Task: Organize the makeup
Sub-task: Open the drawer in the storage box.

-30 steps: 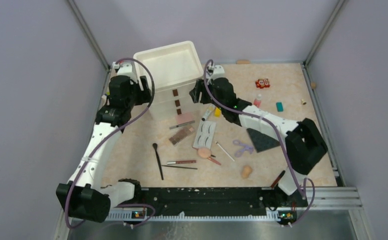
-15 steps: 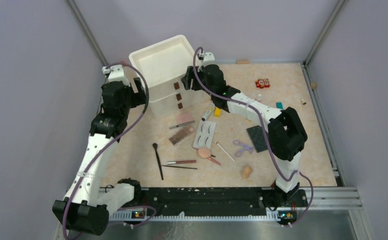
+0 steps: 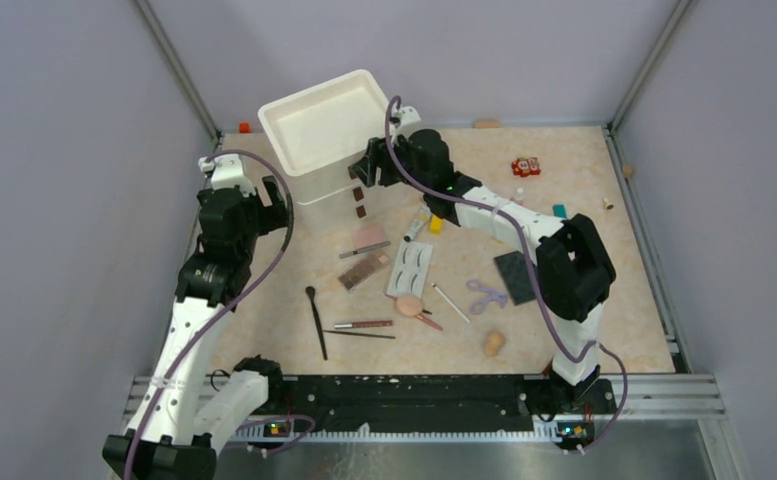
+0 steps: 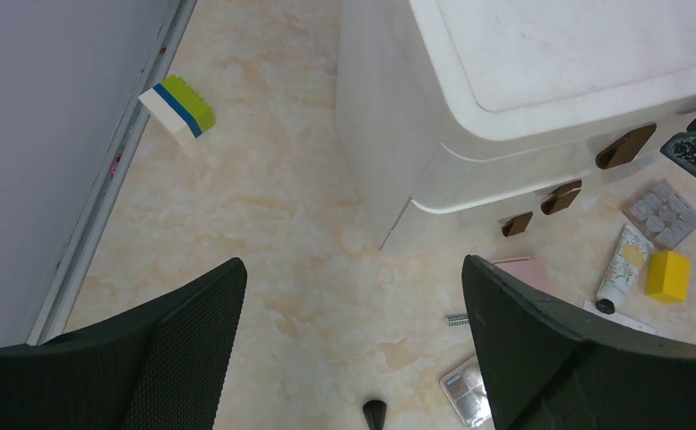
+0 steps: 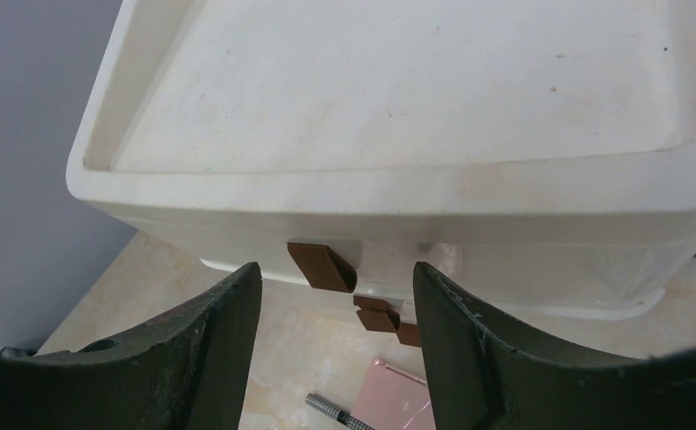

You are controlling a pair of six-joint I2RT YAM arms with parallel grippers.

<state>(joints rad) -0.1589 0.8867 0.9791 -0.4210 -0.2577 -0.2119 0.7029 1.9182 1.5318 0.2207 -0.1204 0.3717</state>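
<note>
Loose on tabletop [image 3: 584, 215] lay pink compact [image 3: 371, 237], brown palette [image 3: 364, 270], white lash card [image 3: 411, 267], purple curler [image 3: 486, 295], peach sponge [image 3: 493, 343] | left claw [image 4: 353, 269] spread wide | right claw [image 5: 335, 269] stood spread astride brown drawer handle [image 5: 315, 262]

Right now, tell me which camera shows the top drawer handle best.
Right wrist: the top drawer handle sits close, centered and unobstructed. Left wrist shows it small and at an angle; the top view barely shows it.
</note>
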